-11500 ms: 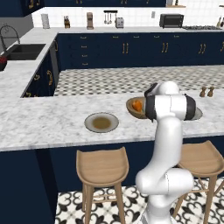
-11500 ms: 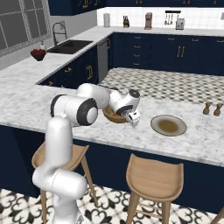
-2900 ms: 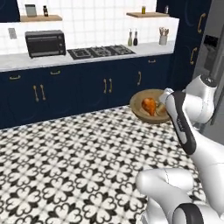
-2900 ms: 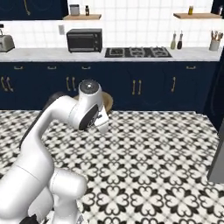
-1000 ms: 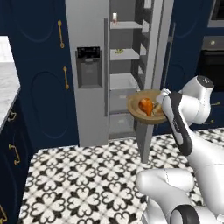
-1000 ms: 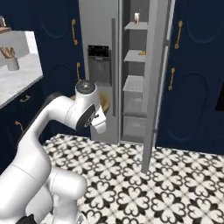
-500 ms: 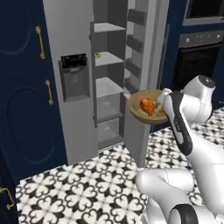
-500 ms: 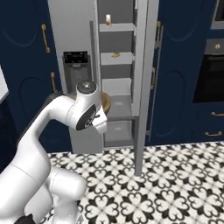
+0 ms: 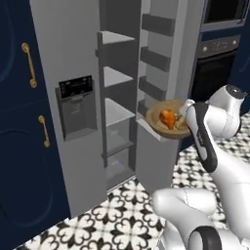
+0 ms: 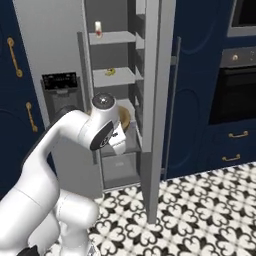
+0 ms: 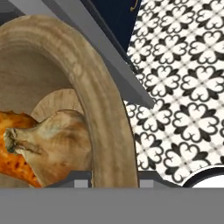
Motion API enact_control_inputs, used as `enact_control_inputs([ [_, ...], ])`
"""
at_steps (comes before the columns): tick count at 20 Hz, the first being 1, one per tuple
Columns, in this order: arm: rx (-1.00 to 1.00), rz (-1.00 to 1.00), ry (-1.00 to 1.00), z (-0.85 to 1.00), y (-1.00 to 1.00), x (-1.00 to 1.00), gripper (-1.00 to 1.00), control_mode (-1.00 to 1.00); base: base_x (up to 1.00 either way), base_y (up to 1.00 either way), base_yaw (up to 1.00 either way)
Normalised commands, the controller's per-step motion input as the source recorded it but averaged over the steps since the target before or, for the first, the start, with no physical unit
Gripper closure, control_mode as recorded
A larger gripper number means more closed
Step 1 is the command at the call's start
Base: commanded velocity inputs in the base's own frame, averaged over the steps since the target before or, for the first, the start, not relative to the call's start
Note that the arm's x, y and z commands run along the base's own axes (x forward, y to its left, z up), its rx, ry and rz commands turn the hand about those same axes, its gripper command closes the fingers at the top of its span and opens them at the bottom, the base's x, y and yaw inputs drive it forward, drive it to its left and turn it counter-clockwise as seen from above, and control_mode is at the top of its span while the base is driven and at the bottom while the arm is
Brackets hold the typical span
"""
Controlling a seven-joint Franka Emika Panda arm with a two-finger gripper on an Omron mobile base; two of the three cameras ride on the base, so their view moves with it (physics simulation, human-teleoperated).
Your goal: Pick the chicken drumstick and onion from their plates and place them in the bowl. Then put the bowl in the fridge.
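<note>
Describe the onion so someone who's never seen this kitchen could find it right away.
Start at the tall grey fridge with its door open. In front of its shelves the arm holds up a round wooden bowl. Inside, the onion is the pale tan bulb beside the orange-brown chicken drumstick.

Fridge (image 9: pixel 73 58) interior: standing open, grey shelves (image 9: pixel 114 110) lying mostly bare and reachable from the front.
Open door (image 10: pixel 155 100): projecting edge-on just beside the bowl (image 9: pixel 168 119), narrowing the approach.
Upper shelves: carrying a small bottle (image 10: pixel 98 29) and a yellow item (image 10: pixel 110 72).
Floor (image 10: pixel 200 210): lying open.
</note>
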Motion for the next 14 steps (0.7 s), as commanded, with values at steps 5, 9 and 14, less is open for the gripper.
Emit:
enact_control_inputs([
  [5,0.00,0.00,0.00,0.00,0.00,0.00,1.00,1.00,0.57,0.25,0.00],
  [9,0.00,0.00,0.00,0.00,0.00,0.00,1.00,1.00,0.82,0.42,0.02],
  [14,0.00,0.00,0.00,0.00,0.00,0.00,1.00,1.00,0.88,0.02,0.01],
])
